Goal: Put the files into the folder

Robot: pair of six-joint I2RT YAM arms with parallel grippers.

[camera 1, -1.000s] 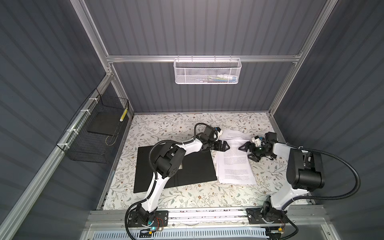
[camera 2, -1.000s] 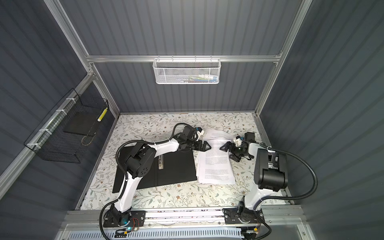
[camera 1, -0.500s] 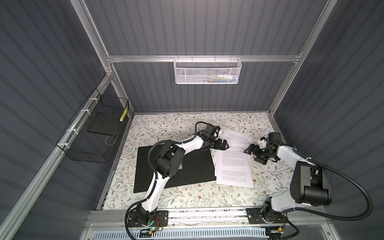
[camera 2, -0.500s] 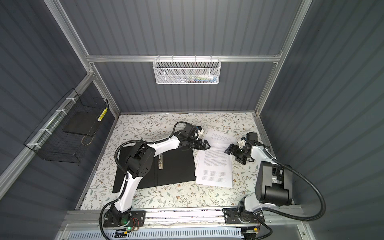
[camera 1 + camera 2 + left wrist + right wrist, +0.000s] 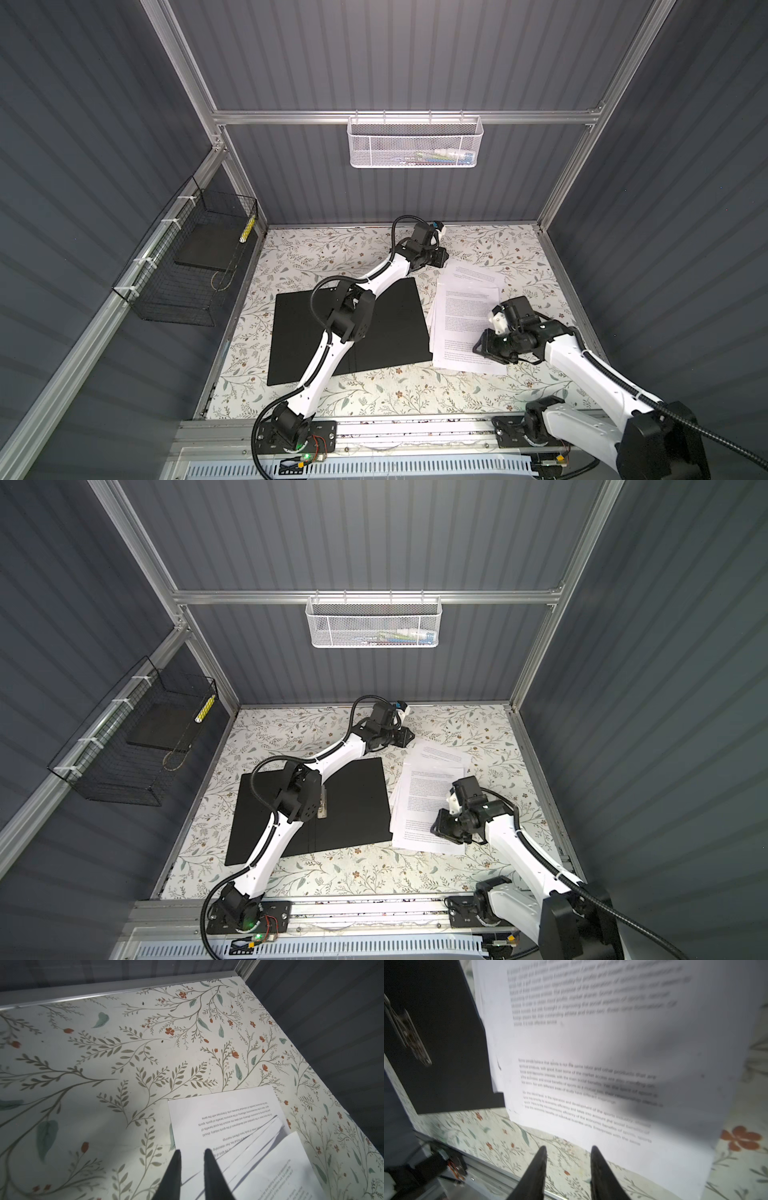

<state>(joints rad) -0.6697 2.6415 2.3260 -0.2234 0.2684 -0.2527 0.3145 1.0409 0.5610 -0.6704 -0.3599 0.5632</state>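
In both top views the files (image 5: 465, 299) run near-to-far just right of the folder (image 5: 395, 324), with the left gripper (image 5: 441, 260) at their far corner and the right gripper (image 5: 478, 347) over their near end, both jaws slightly parted and empty.

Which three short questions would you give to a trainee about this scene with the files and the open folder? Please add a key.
1. True or false: the files already lie inside the folder.
2. The right gripper is above: A the far end of the files, B their near end, C the folder.
3. Fill in: the open folder, black inside, shows a metal ____.
Key: 1 false, they lie beside it; 2 B; 3 clip.
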